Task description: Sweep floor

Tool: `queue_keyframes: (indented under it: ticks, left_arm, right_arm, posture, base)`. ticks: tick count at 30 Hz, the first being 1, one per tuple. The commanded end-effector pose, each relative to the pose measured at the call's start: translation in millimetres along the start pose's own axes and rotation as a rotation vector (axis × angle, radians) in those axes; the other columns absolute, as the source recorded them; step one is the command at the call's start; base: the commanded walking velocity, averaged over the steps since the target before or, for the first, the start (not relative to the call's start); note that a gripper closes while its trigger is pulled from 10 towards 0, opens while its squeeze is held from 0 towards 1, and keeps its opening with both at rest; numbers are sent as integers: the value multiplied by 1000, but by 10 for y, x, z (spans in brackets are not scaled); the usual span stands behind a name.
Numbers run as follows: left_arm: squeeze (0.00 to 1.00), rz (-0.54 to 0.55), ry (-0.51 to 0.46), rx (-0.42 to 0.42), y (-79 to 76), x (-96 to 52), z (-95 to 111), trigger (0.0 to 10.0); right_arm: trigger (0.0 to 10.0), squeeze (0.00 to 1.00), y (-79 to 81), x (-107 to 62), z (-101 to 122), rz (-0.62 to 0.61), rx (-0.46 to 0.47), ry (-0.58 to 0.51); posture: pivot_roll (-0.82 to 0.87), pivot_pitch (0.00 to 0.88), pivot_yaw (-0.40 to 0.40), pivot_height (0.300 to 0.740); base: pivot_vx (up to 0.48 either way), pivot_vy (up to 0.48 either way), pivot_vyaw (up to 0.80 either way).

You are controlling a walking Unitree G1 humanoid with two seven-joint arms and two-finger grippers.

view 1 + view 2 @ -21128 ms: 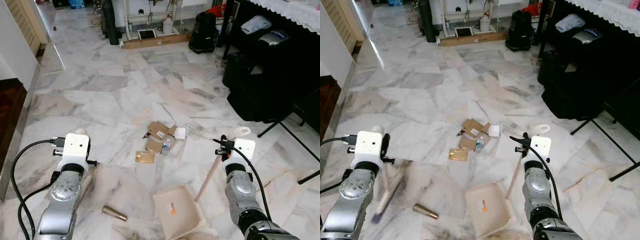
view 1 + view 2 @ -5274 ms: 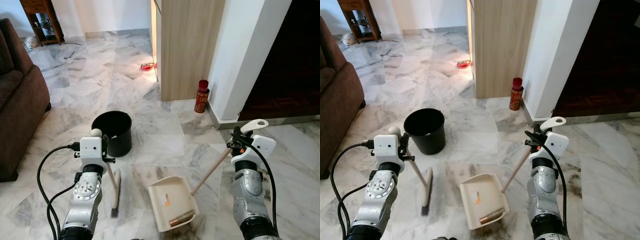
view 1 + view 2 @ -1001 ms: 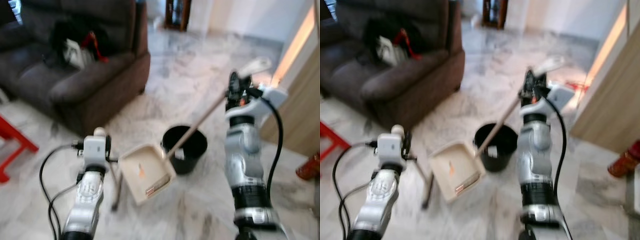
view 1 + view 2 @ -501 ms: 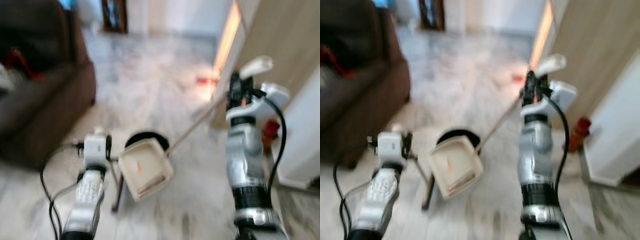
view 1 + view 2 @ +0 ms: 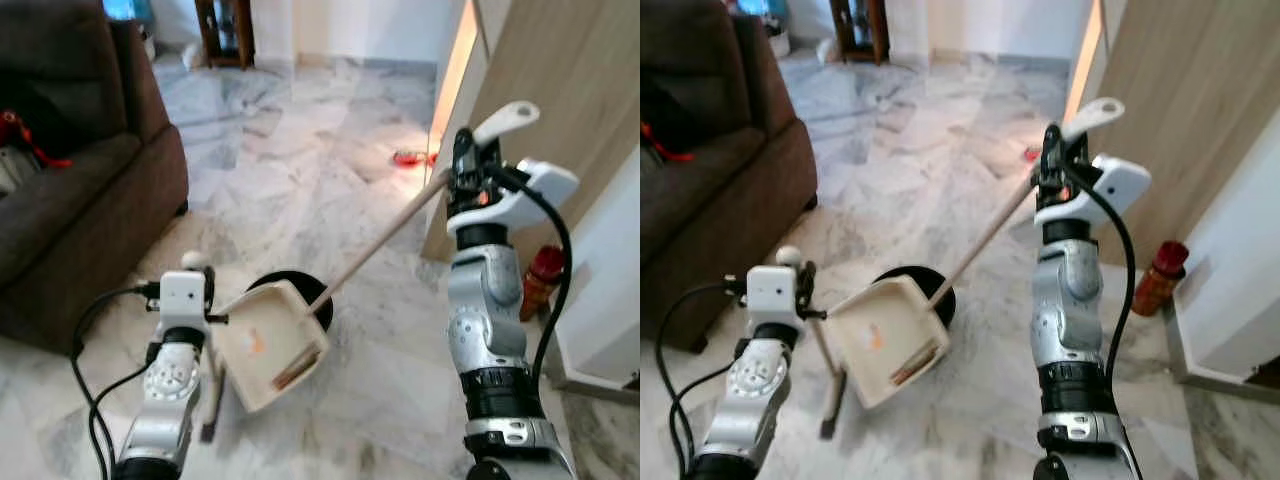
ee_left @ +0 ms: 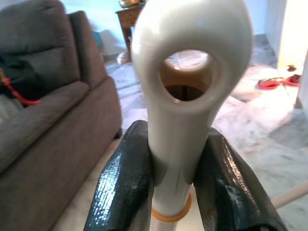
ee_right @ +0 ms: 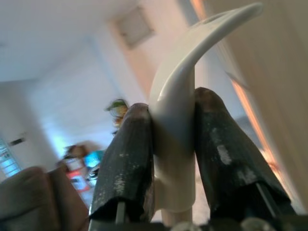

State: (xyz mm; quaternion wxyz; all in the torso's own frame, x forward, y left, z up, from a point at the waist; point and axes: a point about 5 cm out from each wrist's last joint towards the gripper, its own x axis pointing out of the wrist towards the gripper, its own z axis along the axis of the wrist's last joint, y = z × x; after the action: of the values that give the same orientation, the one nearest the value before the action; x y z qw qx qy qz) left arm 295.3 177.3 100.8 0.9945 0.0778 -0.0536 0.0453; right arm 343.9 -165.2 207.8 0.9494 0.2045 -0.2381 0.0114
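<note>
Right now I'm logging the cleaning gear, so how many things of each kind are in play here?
Dustpans: 1
Brooms: 1
Bins: 1
Tubes in the dustpan: 1
Grippers: 2, left on the broom handle, right on the dustpan handle
Total: 6
</note>
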Motion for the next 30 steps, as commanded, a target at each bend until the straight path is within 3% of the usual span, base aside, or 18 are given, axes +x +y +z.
queue_keyframes:
  ticks: [1,8,30]
  left_arm:
    - [0,-11,-54,-11,-30,37,115,10000]
    - [0,-11,-54,-11,-27,39,112,10000]
    - [0,-9,-55,-11,-21,38,117,10000]
  right_arm:
    - [10000,0,176,83,157,79,11,-72]
    - [10000,0,228,78,161,118,10,-73]
    - [10000,0,264,91,217,135,31,-91]
  posture:
    - [104,26,34,740]
    - [105,25,33,740]
    - [107,27,33,740]
  base:
    - [315,0,0]
    - [314,0,445]
    - [316,0,0]
